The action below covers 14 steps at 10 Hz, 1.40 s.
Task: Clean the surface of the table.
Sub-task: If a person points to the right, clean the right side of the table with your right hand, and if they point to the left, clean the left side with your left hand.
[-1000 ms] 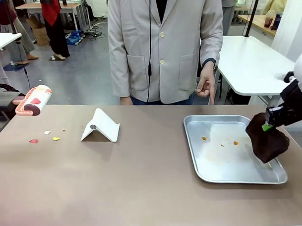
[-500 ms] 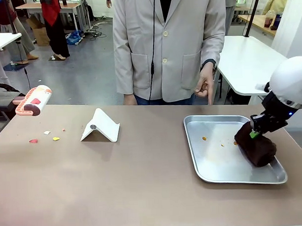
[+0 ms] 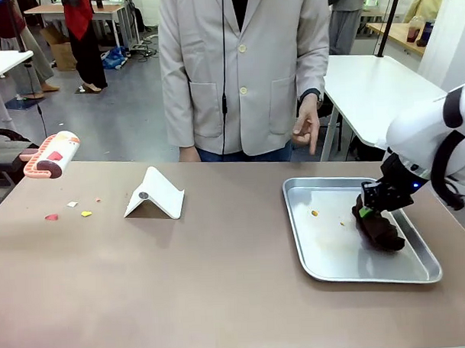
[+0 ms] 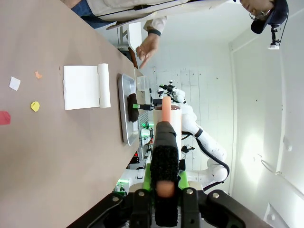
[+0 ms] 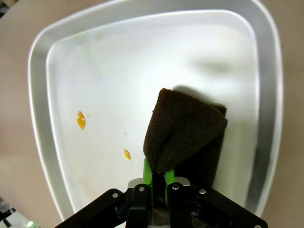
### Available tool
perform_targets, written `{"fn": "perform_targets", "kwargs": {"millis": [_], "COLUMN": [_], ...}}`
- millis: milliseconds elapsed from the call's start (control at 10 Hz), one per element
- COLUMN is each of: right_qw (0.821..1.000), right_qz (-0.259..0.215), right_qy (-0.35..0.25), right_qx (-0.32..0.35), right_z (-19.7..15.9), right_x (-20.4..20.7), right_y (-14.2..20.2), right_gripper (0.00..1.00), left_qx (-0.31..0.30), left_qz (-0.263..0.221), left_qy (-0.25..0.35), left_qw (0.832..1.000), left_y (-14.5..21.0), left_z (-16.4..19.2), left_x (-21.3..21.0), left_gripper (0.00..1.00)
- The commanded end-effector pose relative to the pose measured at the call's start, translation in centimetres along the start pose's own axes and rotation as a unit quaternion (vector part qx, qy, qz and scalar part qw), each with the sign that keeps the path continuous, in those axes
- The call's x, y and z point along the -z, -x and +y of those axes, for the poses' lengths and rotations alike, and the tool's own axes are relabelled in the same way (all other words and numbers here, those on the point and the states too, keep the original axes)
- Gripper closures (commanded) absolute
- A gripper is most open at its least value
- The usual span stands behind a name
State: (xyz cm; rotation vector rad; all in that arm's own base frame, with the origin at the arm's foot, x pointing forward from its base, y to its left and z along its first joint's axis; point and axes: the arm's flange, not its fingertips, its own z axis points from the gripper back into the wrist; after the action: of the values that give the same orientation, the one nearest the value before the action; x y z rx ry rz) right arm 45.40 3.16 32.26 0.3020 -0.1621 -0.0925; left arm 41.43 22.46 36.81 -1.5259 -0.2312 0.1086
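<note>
The brownish table (image 3: 221, 281) carries a silver tray (image 3: 312, 272) at its right. My right gripper (image 3: 367, 208) is shut on a dark brown cloth (image 3: 381, 230) that rests bunched on the tray floor. In the right wrist view the cloth (image 5: 185, 133) rises from the shut gripper (image 5: 155, 178) over the tray (image 5: 47, 118), beside orange crumbs (image 5: 80, 119). My left gripper (image 4: 164, 190) is shut on a lint roller with a pink handle and a white patterned roll. That lint roller hangs above the table's far left corner.
A white folded dustpan (image 3: 154, 193) sits left of centre. Small paper scraps (image 3: 86, 213) in red, yellow and white lie near the left end. A person in a pale jacket stands at the far edge, one hand (image 3: 305, 127) hanging above the tray's far side.
My right gripper has carried the cloth left from the tray's right rim and lowered it onto the tray floor. The person has shifted slightly left. The lint roller has stayed put.
</note>
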Motion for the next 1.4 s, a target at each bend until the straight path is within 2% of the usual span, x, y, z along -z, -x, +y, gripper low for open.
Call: {"fn": "perform_targets", "kwargs": {"millis": [0, 700, 900, 1300], "right_qw": [0.999, 0.988, 0.979, 0.957], "right_qz": [-0.013, -0.031, -0.017, 0.013], "right_qy": [-0.034, -0.117, -0.141, -0.139], "right_qx": [-0.005, -0.094, -0.147, -0.254], "right_z": [0.4, 6.4, 8.0, 9.2], "right_x": [1.5, 5.6, 6.4, 6.6], "right_y": [-0.7, -0.9, -0.7, 0.5], "right_gripper": [0.89, 0.89, 0.89, 0.89], "left_qx": [0.002, 0.002, 0.002, 0.002], "left_qz": [0.005, 0.005, 0.005, 0.005], "left_qy": [0.001, 0.001, 0.001, 0.001], "left_qw": [1.0, 1.0, 1.0, 1.0], "left_y": [0.2, 0.2, 0.2, 0.2], "left_z": [-0.4, -0.4, -0.4, -0.4], "left_x": [-0.1, -0.1, -0.1, -0.1], "left_gripper": [1.0, 1.0, 1.0, 1.0]}}
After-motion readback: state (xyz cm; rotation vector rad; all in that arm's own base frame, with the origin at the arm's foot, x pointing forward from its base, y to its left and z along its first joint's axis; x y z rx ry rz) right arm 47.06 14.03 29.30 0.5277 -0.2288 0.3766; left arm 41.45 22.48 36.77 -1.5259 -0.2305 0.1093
